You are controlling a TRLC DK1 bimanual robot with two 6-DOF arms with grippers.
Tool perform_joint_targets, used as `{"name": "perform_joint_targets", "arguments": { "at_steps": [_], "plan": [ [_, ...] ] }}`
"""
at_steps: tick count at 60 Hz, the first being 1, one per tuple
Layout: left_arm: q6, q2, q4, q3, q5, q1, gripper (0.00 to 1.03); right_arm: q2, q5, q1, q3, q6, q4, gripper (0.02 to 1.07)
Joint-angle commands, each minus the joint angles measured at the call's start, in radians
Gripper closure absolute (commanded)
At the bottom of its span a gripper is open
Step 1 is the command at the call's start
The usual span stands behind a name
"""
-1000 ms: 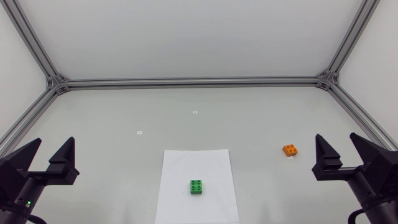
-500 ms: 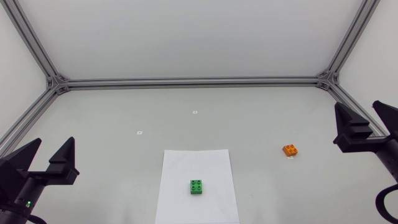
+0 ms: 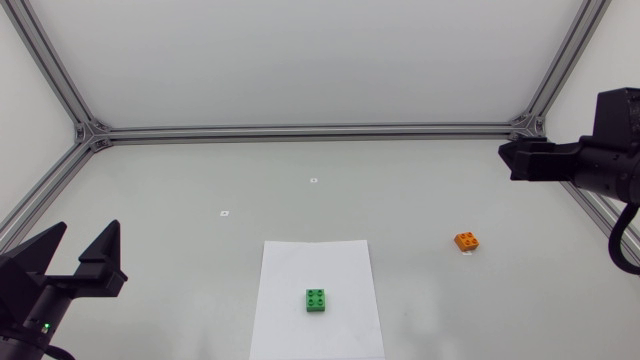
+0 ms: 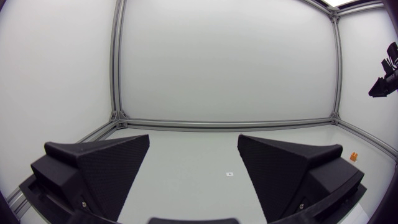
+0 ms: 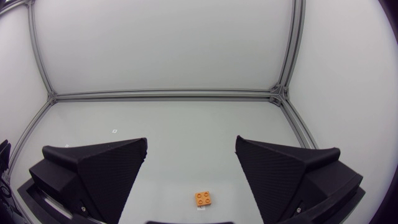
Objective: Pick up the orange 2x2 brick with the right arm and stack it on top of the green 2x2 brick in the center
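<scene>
Change, right arm: over the last second it lifts from its low place at the table's right edge. The right gripper (image 3: 508, 160) now sits high, near the far right corner of the frame. It seems to hang well above the table (image 3: 300, 160), though the head view gives little sense of height.

Pincer, right: fingers spread wide in its own wrist view and holding nothing. The head view shows it side-on, so the gap cannot be read there.

Orange 2x2 brick (image 3: 466, 240): on the bare table at the right, studs up, in the same spot in all three head pictures. In the right wrist view it lies below and between the open fingers, well apart from them.

Green 2x2 brick (image 3: 317, 299): on the white paper sheet (image 3: 316, 265) at the near centre, unmoved and well apart from the orange one.

Left gripper (image 3: 86, 228): low at the left edge, open and empty, unchanged across the pictures.

Meaning for the task: the arm has left rest and now looks down on its target. The pick is not yet begun. By my judgement a descent over the orange brick comes next, and stacking is still to come.
</scene>
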Motion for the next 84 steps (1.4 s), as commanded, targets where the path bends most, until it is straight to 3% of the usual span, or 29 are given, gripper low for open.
{"name": "perform_joint_targets", "arguments": {
  "at_steps": [1, 6, 22, 36, 60, 84],
  "plan": [
    [0.013, -0.008, -0.013, -0.041, 0.004, 0.001, 0.04, 0.068, -0.064, -0.04, 0.054, 0.011, -0.036, 0.06],
    [0.013, -0.008, -0.013, -0.041, 0.004, 0.001, 0.04, 0.135, -0.11, -0.057, 0.098, -0.021, -0.079, 0.06],
    [0.013, -0.008, -0.015, -0.041, 0.004, 0.001, 0.04, 0.355, -0.111, -0.081, 0.279, -0.236, -0.321, 0.06],
    [0.013, -0.008, -0.013, -0.041, 0.004, 0.001, 0.04, 0.542, -0.044, -0.083, 0.381, -0.328, -0.444, 0.06],
    [0.013, -0.008, -0.015, -0.041, 0.004, 0.001, 0.04, 0.81, 0.116, -0.007, 0.41, -0.328, -0.433, 0.06],
    [0.013, -0.008, -0.015, -0.041, 0.004, 0.001, 0.04, 0.93, 0.127, -0.007, 0.378, -0.324, -0.384, 0.07]
  ]
}}
